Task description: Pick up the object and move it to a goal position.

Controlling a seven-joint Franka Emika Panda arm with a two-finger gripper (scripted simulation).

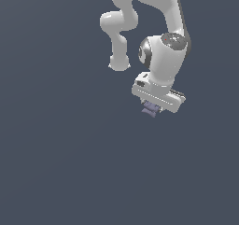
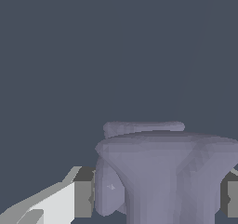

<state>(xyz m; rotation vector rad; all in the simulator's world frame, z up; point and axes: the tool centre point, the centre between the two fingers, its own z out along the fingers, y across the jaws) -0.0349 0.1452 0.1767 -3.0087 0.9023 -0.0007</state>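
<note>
The object (image 1: 151, 108) sits right in the end effector (image 1: 152, 108), tucked under the white hand w/ only its purple-grey lower bit poking out below. In the wrist view it fills the space btwn the two fingers (image 2: 83, 199), which look clamped on its sides. It seems to hang in the air, nothing visible under it. No goal marker in either view, so I can't say which way it needs to go. Obj looks blocky, no clear long axis. Only one arm here.
</note>
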